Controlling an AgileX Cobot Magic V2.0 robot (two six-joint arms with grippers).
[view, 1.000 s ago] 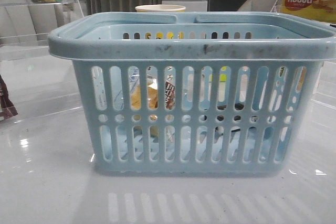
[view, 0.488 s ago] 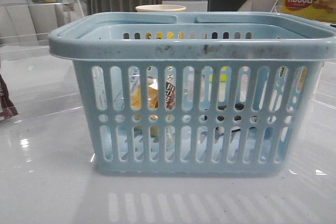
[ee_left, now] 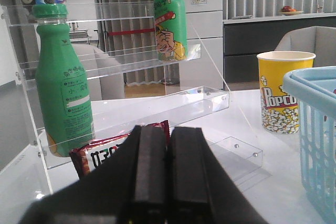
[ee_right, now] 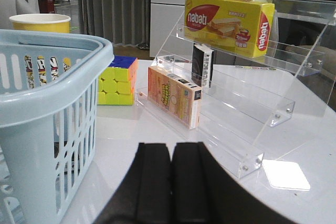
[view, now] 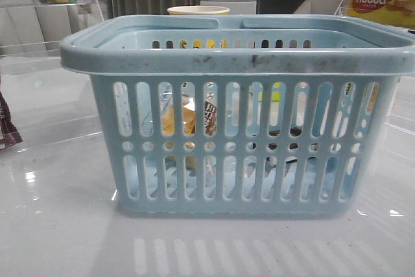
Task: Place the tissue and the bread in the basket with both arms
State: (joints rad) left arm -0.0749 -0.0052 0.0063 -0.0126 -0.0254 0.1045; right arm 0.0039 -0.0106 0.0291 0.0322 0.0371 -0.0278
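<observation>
The pale-blue basket [view: 240,56] stands mid-table, filling the front view. Through its slots I see the bread [view: 171,121], golden-brown in clear wrap with a dark red-and-white label, standing inside at the left. A low blackish pack, the tissue [view: 280,150], lies on the basket floor at the right. Neither gripper shows in the front view. My left gripper [ee_left: 168,129] is shut and empty, to the left of the basket [ee_left: 313,85]. My right gripper [ee_right: 171,148] is shut and empty, to the right of the basket [ee_right: 52,72].
A clear shelf with a green bottle [ee_left: 63,98] and a red snack packet [ee_left: 100,153] stands at the left. A popcorn cup [ee_left: 283,95] stands behind the basket. At the right are a colour cube [ee_right: 118,82], an orange box [ee_right: 173,95] and a yellow nabati box [ee_right: 226,17].
</observation>
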